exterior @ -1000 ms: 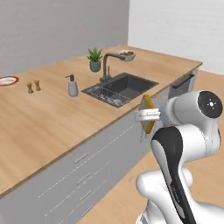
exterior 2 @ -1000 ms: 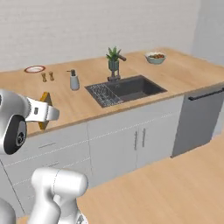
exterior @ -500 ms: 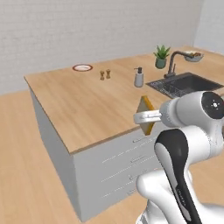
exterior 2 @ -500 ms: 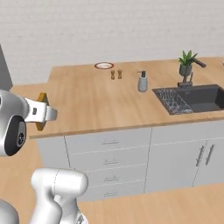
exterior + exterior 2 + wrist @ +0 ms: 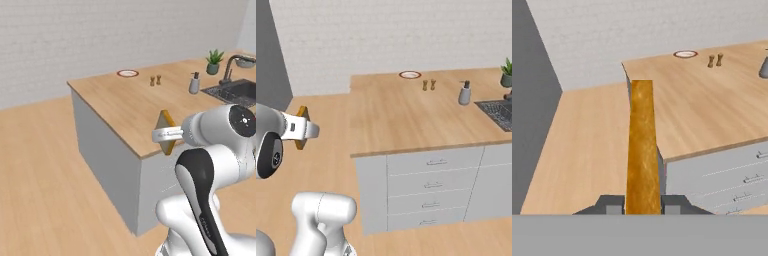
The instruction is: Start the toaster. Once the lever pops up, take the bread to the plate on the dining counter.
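The pincer (image 5: 643, 204) is clamped on the bread (image 5: 643, 150), which stands on edge between its two fingertips, off the near corner of the table (image 5: 406, 120). The plate (image 5: 410, 75) sits at the table's far edge, well apart from the bread, with two small shakers (image 5: 428, 85) and a soap dispenser (image 5: 464, 93) to its right.

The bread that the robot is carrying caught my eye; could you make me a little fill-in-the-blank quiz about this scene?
1. The hand is shut on a slice of ____.
2. The plate with the red rim sits on the dining ____.
3. Next to the soap bottle, two small shakers stand on the ____ top.
4. The plate has ____ lying on it.

Missing words: bread; counter; wooden; nothing
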Available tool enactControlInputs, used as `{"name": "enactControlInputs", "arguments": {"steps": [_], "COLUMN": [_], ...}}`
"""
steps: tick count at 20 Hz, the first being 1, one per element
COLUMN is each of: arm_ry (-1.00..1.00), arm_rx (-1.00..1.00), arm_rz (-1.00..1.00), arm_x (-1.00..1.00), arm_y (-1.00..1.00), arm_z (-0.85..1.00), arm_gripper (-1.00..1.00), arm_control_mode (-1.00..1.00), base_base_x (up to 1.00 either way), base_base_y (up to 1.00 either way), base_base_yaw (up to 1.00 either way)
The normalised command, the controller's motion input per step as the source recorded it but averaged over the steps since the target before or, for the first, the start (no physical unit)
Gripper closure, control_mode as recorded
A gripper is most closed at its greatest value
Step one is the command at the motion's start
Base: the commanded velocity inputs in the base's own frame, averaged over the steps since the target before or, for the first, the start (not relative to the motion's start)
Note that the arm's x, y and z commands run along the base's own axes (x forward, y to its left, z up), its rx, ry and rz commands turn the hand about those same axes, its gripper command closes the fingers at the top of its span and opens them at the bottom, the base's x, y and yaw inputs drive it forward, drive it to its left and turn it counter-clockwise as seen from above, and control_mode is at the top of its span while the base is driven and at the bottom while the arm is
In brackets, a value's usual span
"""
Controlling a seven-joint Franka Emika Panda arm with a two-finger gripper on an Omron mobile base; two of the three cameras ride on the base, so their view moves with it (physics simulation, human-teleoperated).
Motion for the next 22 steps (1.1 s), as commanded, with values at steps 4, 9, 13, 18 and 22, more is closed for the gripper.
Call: {"name": "enactControlInputs", "arguments": {"steps": [4,9,13,18,22], "arm_ry": [0.0,0.0,0.0,0.0,0.0], "arm_rx": [0.0,0.0,0.0,0.0,0.0], "arm_rz": [0.0,0.0,0.0,0.0,0.0], "arm_x": [0.0,0.0,0.0,0.0,0.0], "arm_y": [0.0,0.0,0.0,0.0,0.0], "arm_z": [0.0,0.0,0.0,0.0,0.0], "arm_gripper": [1.0,1.0,1.0,1.0,1.0], "arm_control_mode": [1.0,1.0,1.0,1.0,1.0], "base_base_x": [0.47,1.0,1.0,1.0,1.0], "base_base_y": [1.0,1.0,1.0,1.0,0.96], "base_base_yaw": [0.02,0.0,0.0,0.0,0.0]}}
